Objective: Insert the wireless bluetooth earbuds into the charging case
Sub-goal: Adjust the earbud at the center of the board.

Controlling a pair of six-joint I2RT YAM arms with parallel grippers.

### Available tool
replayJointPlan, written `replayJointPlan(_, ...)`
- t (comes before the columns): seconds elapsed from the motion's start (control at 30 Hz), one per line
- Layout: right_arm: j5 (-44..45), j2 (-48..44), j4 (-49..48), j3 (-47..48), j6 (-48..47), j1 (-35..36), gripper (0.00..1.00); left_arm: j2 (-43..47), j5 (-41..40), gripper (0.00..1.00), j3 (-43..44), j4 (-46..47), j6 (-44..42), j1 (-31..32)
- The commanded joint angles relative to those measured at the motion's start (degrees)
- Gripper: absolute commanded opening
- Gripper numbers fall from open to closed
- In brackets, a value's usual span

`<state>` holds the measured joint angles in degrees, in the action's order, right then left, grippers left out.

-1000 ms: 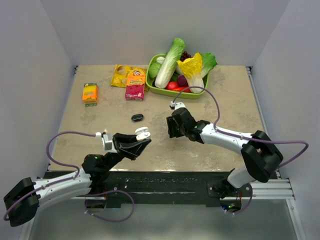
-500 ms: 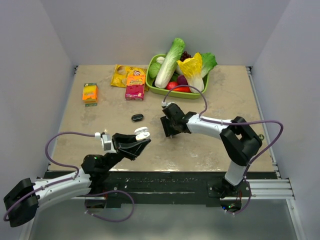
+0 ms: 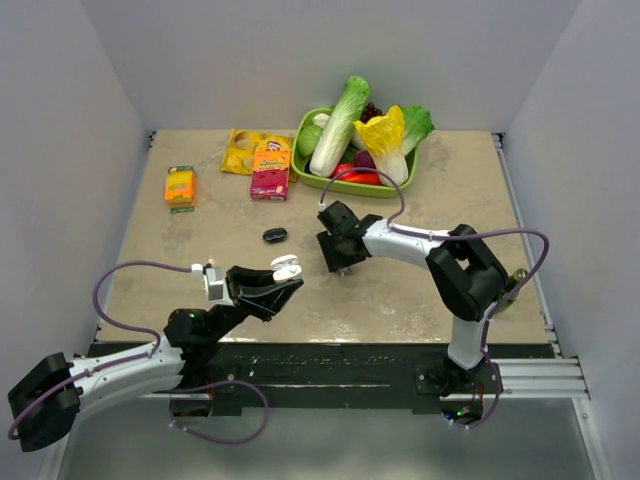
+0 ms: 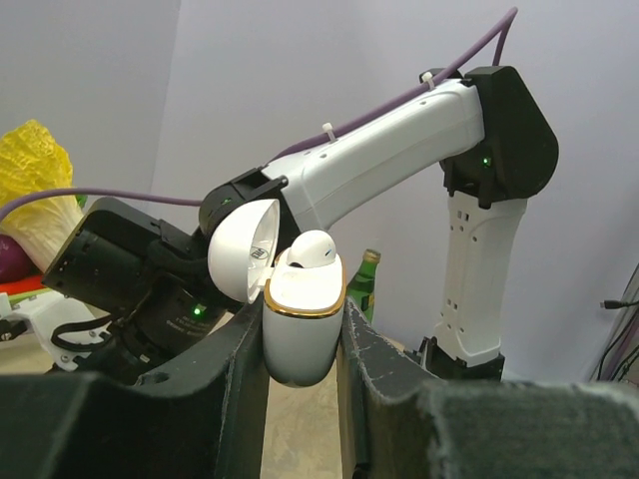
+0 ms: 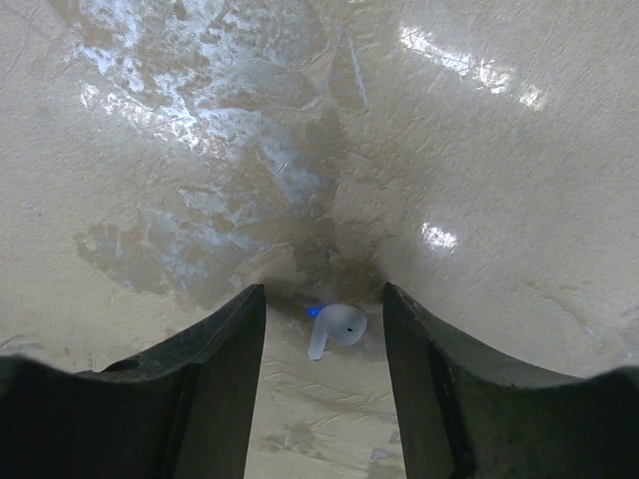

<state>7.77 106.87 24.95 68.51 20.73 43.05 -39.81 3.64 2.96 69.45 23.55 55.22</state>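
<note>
The charging case (image 4: 303,334), its lid open and one earbud (image 4: 312,249) seated inside, is pinched by the left jaws above the near edge of the worktop (image 3: 200,240). The other earbud (image 5: 337,326) lies on the worktop between the spread right jaws, touching neither.
</note>
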Motion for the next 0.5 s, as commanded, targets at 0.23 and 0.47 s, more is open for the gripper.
replayJointPlan(0.23,-0.83,2.73,6.25,3.3,1.06,-1.04,0.48,0.88,0.84,0.0,-11.04,6.49,1.67,0.24)
replayJointPlan(0.47,-1.44,0.71,7.13,1.45,2.21,-1.12,0.44,0.79,1.02,0.0,-11.84,7.63,2.03,0.24)
